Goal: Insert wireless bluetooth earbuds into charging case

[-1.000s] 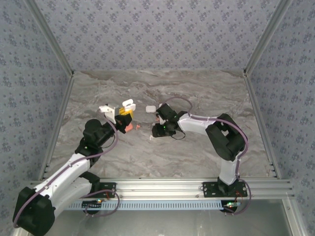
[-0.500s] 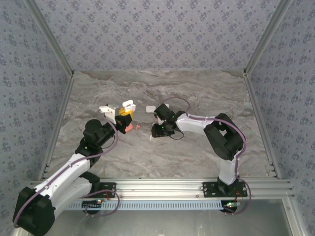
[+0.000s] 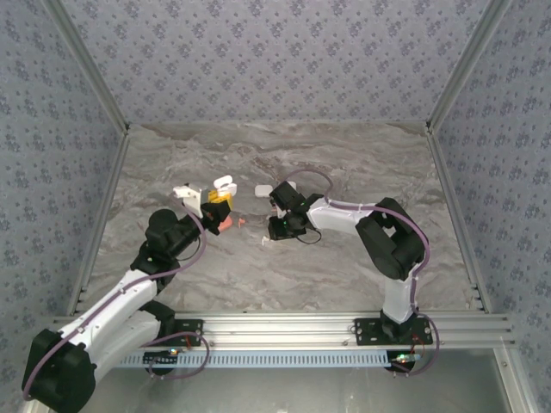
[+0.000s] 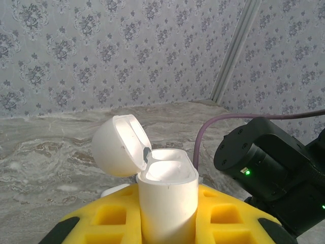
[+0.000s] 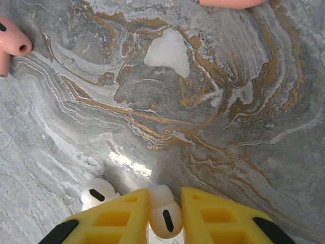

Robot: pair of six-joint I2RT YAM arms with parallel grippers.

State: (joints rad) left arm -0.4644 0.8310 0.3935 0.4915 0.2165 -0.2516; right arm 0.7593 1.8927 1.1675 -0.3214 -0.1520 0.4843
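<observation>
While the left fingers (image 4: pixel 109 221) clamp a white charging case (image 4: pixel 167 193) upright between them, its lid (image 4: pixel 119 145) hinged open to one side, the right fingers (image 5: pixel 114 221) are pinched narrow on one white earbud (image 5: pixel 163 216), low over the marbled table (image 5: pixel 213 112). A second white earbud (image 5: pixel 96 193) lies just beside the outside of one finger, and a pink earbud (image 5: pixel 12 43) rests well apart on the table.

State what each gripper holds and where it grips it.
The left gripper clamps the open white case by its lower body. The right gripper pinches a white earbud by its rounded head.
</observation>
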